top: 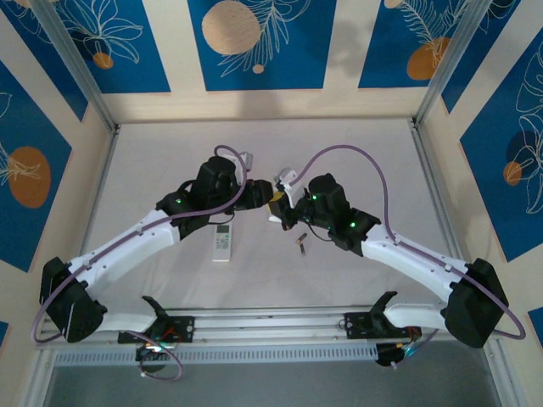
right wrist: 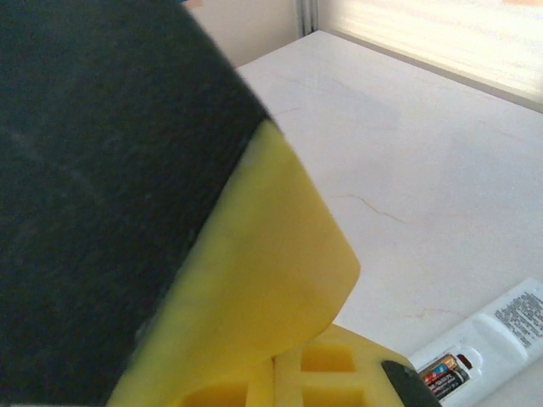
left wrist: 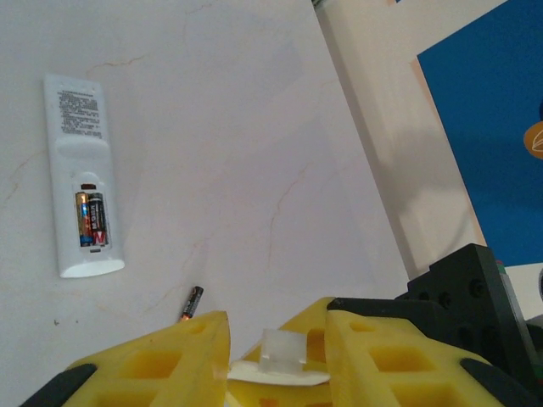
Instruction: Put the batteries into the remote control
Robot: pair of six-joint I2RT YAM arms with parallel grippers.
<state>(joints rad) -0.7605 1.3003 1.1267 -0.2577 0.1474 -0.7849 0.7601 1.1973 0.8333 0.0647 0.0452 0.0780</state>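
Left gripper [left wrist: 276, 331] is part open around a white cover [left wrist: 276, 373]; remote [left wrist: 81, 178], batteries [left wrist: 92, 219] seated, lies ahead-left, long axis running away

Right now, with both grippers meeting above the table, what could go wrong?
The small white plastic piece sits between the left gripper's yellow fingers, but a firm grip isn't evident; it might drop. The loose dark cylindrical battery lies on the table near the white rectangular remote control and could roll if nudged.
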